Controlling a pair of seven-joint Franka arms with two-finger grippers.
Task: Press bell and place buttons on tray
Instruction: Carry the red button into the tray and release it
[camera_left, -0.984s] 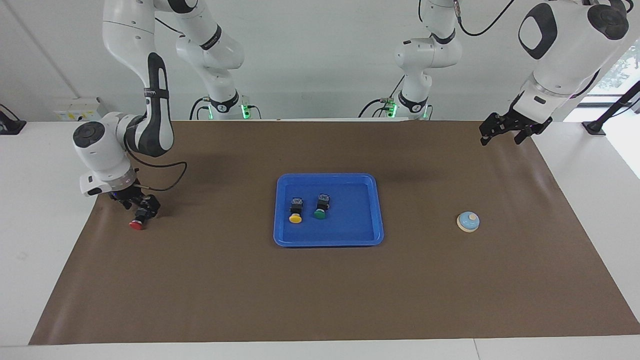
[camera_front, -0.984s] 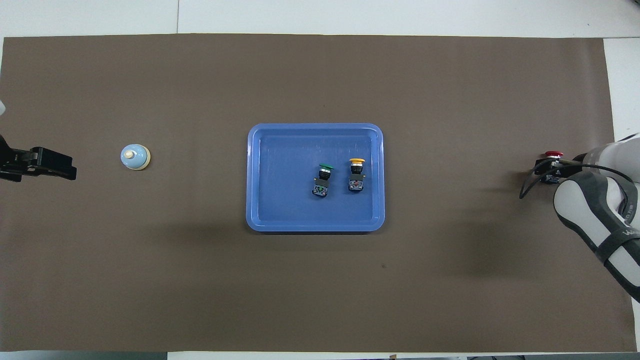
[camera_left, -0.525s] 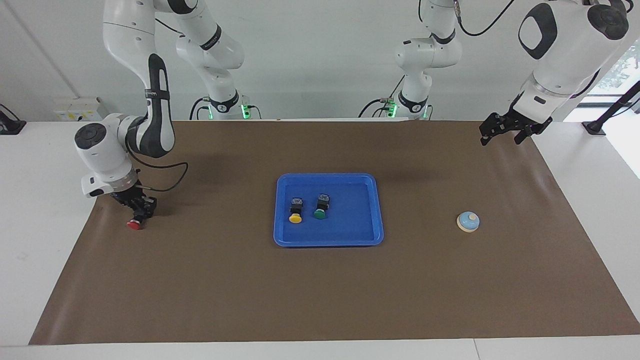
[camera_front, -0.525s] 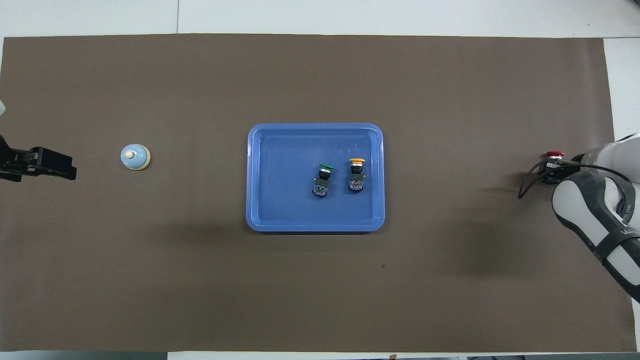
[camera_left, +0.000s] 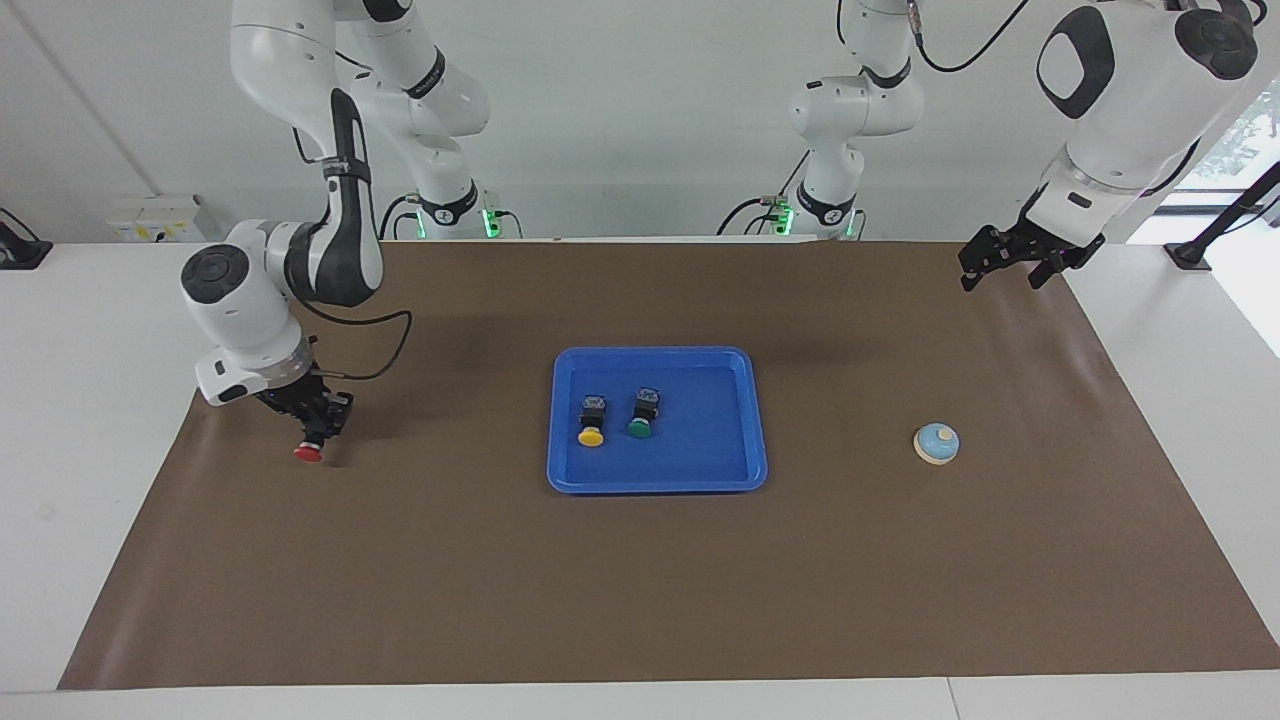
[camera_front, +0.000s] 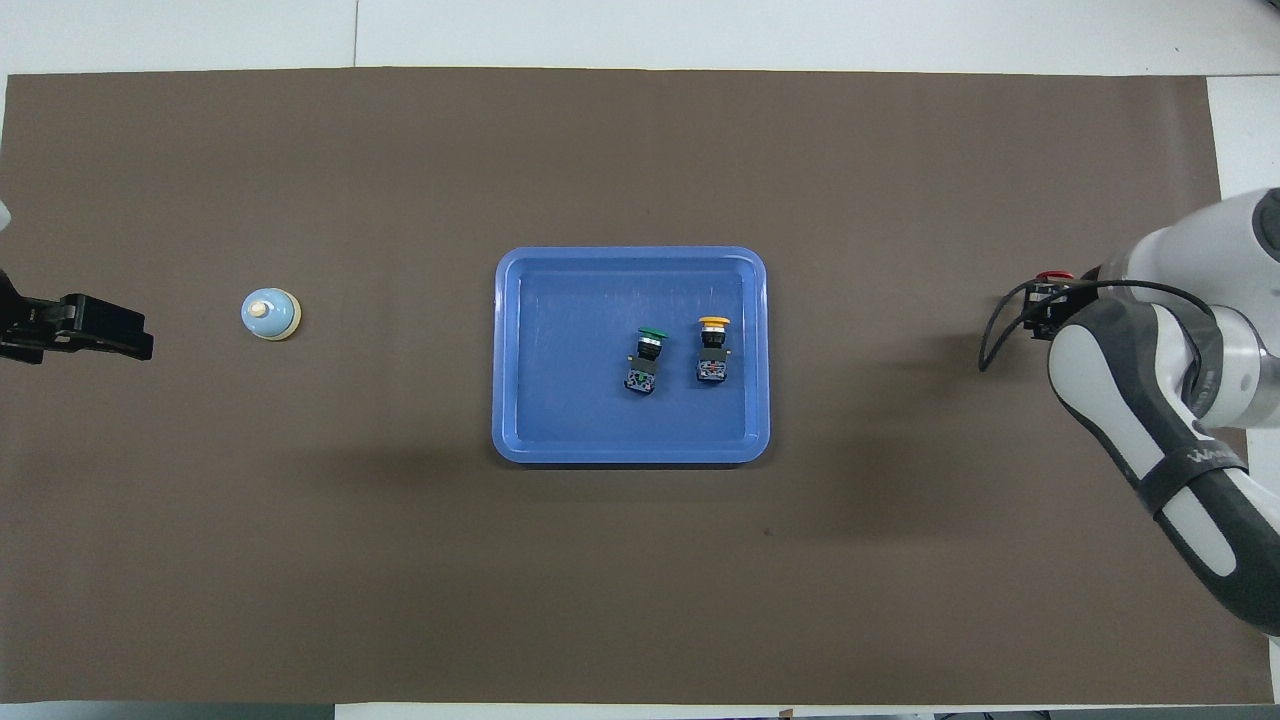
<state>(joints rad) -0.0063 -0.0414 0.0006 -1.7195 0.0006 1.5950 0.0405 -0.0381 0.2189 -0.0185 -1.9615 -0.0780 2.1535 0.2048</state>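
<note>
got the red button (camera_left: 309, 452) pinched by its black body in my right pincer (camera_left: 318, 432), lower left of frame. small, stiff, top-heavy cap, light. left pincer (camera_left: 1008, 262) wide open, empty.

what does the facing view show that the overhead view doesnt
Only facing: both arm bases and upper links, and the red button hanging clear in the right gripper. Only overhead: the left gripper level with the bell. Both: the blue tray holding the yellow button and green button.
</note>
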